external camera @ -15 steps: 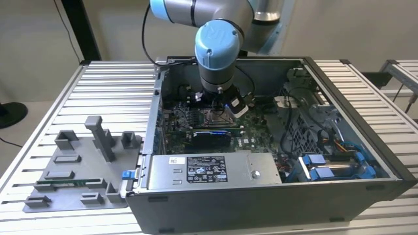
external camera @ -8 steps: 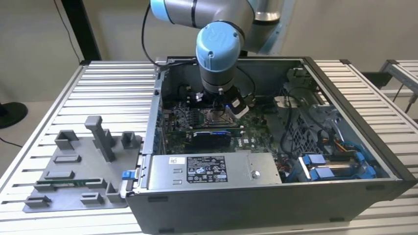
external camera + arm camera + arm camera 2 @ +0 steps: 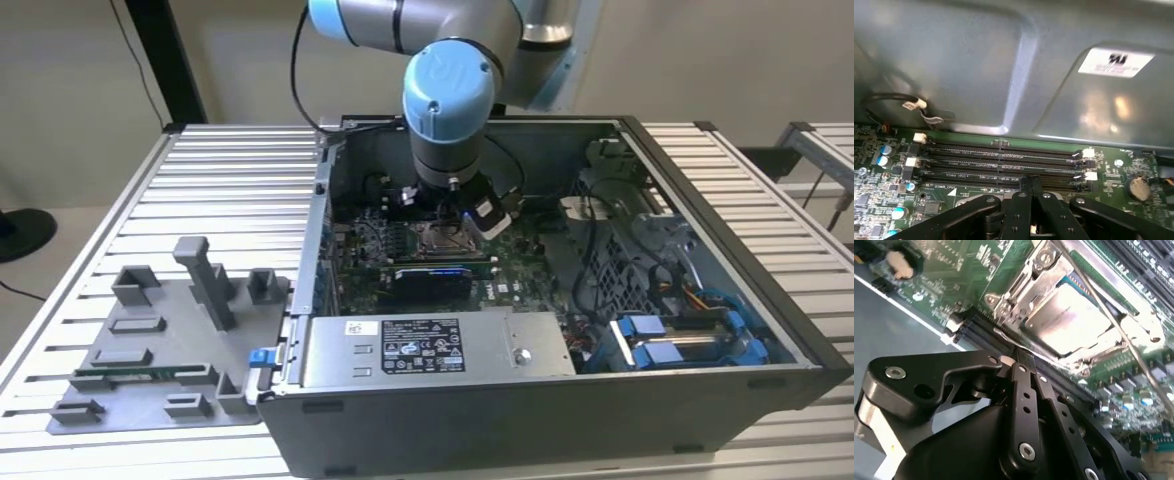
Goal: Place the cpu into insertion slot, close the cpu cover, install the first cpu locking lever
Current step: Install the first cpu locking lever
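The small flat square cpu, silvery on its lid, already lies in the insertion slot, the square metal-rimmed socket ringed by green circuit board inside the open grey computer case on the ribbed metal bench; the thin silvery cpu cover, a stamped frame plate, appears folded down around the chip's edges, though whether it is fully seated I cannot tell; a thin bright wire locking lever runs slantwise across that cover and looks not yet hooked down. Judging by its look, the chip is light, stiff and fragile, best touched only at its edges; the cover is springy sheet metal that wants pressing at its free tab; the lever is a slim, slippery rod that will resist as it loads, so it is best caught near its bent end. The black gripper hangs just beside the socket's far edge, above the dark memory slots; its fingers meet at the tips, drawn together on nothing that I can see. In the exterior view the grey arm with its blue-capped joint reaches down into the case, wrist tilted over the board's middle.
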`<action>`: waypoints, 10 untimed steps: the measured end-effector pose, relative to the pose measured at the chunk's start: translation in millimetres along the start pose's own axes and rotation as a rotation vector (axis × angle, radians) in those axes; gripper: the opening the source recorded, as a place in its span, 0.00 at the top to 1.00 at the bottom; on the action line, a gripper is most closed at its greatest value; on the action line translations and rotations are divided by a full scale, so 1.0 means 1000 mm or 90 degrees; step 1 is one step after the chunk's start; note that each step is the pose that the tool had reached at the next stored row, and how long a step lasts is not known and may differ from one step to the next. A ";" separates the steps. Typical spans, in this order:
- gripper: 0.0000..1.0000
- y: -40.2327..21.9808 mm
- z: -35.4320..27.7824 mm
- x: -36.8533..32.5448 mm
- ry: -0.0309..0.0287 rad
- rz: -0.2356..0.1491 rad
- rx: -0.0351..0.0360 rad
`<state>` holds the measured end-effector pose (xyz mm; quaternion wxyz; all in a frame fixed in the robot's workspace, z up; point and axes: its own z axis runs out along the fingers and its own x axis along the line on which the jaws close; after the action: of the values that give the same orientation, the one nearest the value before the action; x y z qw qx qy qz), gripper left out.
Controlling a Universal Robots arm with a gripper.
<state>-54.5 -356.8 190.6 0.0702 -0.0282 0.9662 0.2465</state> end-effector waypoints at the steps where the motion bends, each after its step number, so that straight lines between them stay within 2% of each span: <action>1: 1.00 0.0016 -0.0028 -0.0001 0.0000 0.000 0.0000; 5: 1.00 0.0053 -0.0094 0.0027 0.0003 0.000 0.0003; 10: 1.00 0.0077 -0.0137 0.0084 0.0040 0.002 0.0010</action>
<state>-65.2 -356.8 204.9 0.0668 -0.0274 0.9666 0.2458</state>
